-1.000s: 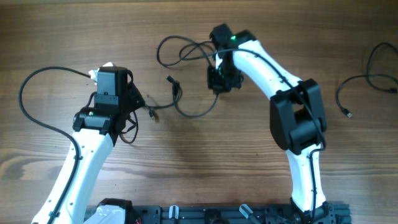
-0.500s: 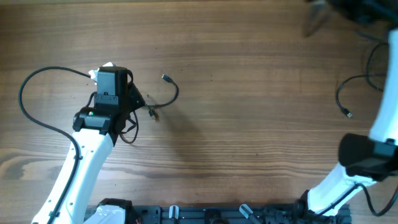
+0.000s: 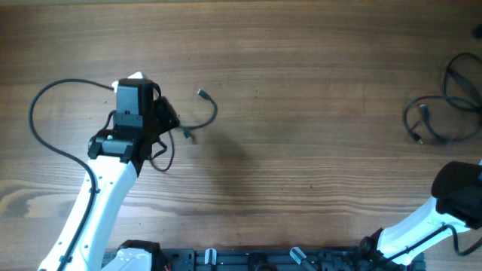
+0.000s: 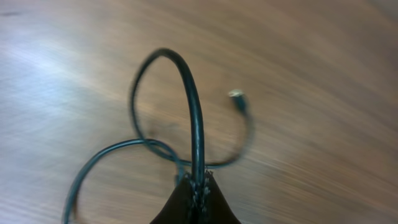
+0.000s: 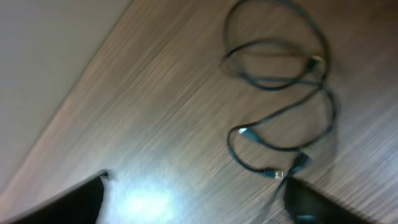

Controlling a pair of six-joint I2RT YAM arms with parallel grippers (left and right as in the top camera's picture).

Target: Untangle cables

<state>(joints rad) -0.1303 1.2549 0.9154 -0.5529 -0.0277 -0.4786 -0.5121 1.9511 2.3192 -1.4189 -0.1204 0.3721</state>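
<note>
The left tool (image 4: 198, 188) is closed on one black cable (image 4: 194, 106), pinched between its fingertips (image 4: 186, 199). In the wrist view the cord rises from the shut tips in an arch and curls back toward them. In the overhead view that cable (image 3: 214, 113) leaves the left tool (image 3: 162, 119) on its right side, bends upward and ends in a small plug (image 3: 202, 93) just above and right of it. A second plug end (image 3: 187, 135) lies just right of the left tool, and a loop of cord (image 3: 167, 158) sits just below it. The held cable hangs from the tool above the wooden worktop (image 3: 301, 150).

The other cables (image 3: 444, 113) lie in a loose bunch far to the right of the left tool, well apart from the cord it holds. The right wrist view shows these cables (image 5: 280, 87) as open loops with small plugs at the ends, blurred. The right tool (image 5: 196, 180) stands wide open over the worktop, with nothing between its fingers (image 5: 68, 202).
</note>
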